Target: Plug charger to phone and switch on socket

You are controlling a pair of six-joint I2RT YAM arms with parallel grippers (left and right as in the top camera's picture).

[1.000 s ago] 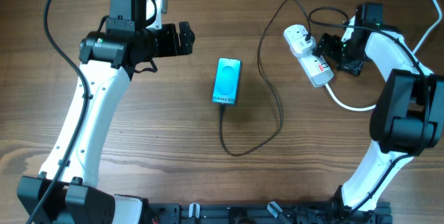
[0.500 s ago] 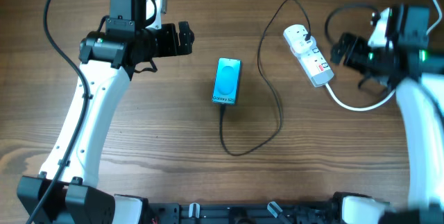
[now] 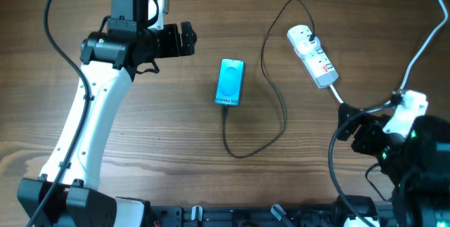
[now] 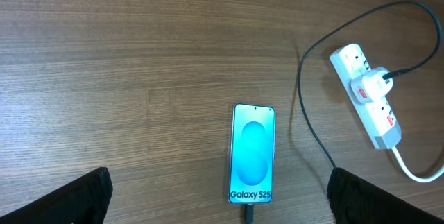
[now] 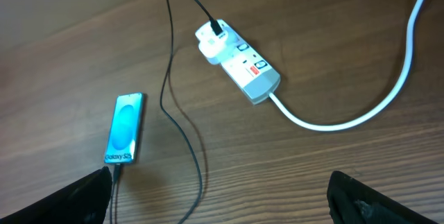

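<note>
I'm looking at a brown wood-grain table (image 3: 176, 150), matte, with long streaks. The phone (image 3: 230, 81) lies flat near the middle, a slim rectangle with a glossy cyan screen. The charger (image 3: 278, 100) is a thin black cable. It loops from the phone's lower short edge round to a white adapter (image 3: 304, 37) sitting in the socket (image 3: 313, 57), a smooth white plastic strip with red-marked switches. A thick white cord (image 5: 347, 116) curves away from the strip's end.

From overhead the phone's lettering is tiny, but my left wrist view reads it as "Galaxy S25" and shows the dark plug tip touching that edge. I cannot tell how deep it sits. The right wrist view shows the strip's red patch best, though I cannot read the switch position.

The left gripper (image 3: 188, 39) hovers left of the phone, apart from it, its fingertips (image 4: 69, 200) spread wide and empty. The right gripper (image 3: 349, 130) hangs well below the socket near the cord, its fingertips (image 5: 385, 196) also wide, holding nothing.
</note>
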